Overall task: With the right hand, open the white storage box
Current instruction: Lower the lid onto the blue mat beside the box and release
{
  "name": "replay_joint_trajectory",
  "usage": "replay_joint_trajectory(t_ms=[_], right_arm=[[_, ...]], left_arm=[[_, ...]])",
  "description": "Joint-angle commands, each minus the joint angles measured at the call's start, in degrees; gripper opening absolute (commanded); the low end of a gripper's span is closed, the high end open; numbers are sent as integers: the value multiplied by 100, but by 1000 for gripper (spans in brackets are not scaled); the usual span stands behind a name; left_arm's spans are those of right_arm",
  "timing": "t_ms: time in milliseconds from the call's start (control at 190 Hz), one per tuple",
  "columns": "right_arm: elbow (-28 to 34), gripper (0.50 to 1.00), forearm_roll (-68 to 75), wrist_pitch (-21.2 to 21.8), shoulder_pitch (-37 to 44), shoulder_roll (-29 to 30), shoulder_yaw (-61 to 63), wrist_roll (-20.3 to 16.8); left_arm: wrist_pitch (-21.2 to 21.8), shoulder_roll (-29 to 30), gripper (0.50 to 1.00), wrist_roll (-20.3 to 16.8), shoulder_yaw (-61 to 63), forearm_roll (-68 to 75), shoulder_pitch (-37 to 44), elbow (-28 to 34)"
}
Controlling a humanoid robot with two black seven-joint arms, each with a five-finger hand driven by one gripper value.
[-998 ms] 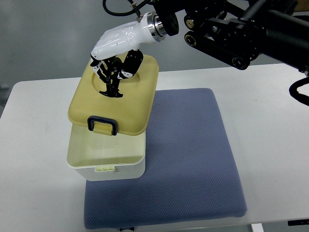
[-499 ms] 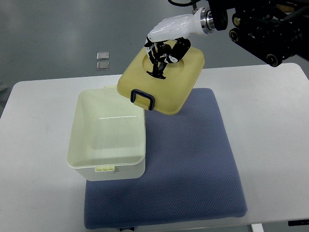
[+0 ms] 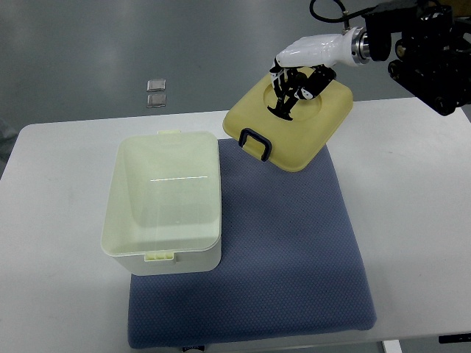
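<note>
Currently the main risk is loss of the lid: it hangs tilted, its dark latch on the low front edge, and is carried only by fingers hooked into the recess on its top. A slip there would likely drop it onto the blue mat, or against the rim of the white storage box. The box stands open on the mat's left part, just beside the lid. The right hand reaches in from the upper right, palm down, fingers curled and clamped on the lid, wrist roughly level. The left arm does not show.
</note>
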Motion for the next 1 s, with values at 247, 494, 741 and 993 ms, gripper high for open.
replay_joint_trajectory(t_ms=[247, 494, 741, 993], right_arm=[[26, 500, -1, -117, -512, 259, 1, 0], [35, 500, -36, -204, -846, 505, -70, 0], [26, 500, -28, -319, -1057, 505, -105, 0], [26, 500, 7, -424, -1171, 505, -96, 0]], left_arm=[[0, 0, 1000, -1, 2, 0, 0, 0], [0, 0, 1000, -1, -7, 0, 0, 0], [0, 0, 1000, -1, 2, 0, 0, 0], [0, 0, 1000, -1, 2, 0, 0, 0]])
